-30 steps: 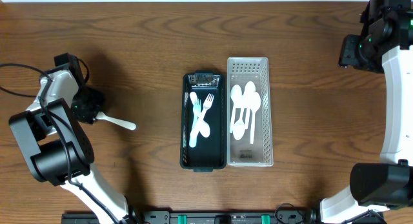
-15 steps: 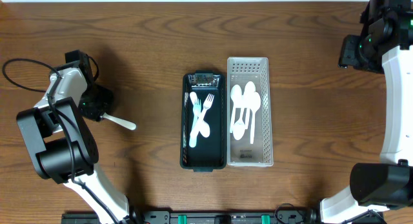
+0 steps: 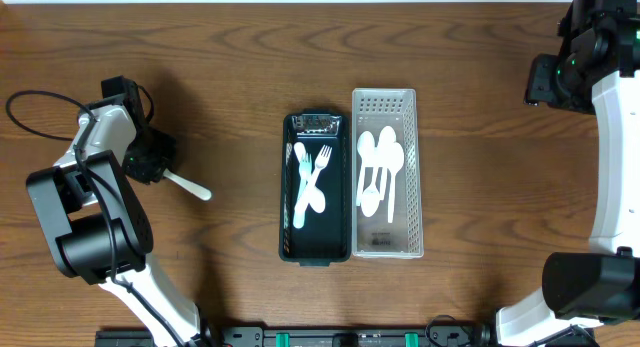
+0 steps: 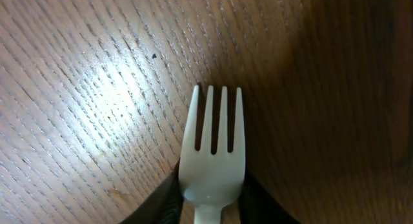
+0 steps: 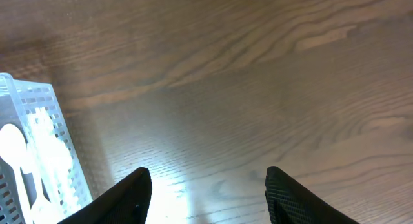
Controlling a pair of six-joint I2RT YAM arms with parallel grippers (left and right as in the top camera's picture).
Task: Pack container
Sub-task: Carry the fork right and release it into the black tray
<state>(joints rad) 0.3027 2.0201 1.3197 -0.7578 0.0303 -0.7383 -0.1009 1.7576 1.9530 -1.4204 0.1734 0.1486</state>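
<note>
Fork (image 4: pixel 211 161) lies on the table (image 3: pixel 240 67) near its left edge, with the left tool (image 4: pixel 212 184) closing on it, dark fingers on both sides of its neck. Grasping looks to be the step in hand. The next move calls for a lift and a carry to the table's middle, into the black container (image 3: pixel 330 232) where other forks (image 3: pixel 322 159) lie, beside the spoon basket (image 3: pixel 415 187). The right tool (image 5: pixel 210 198) hangs open and empty near the far right corner.
</note>
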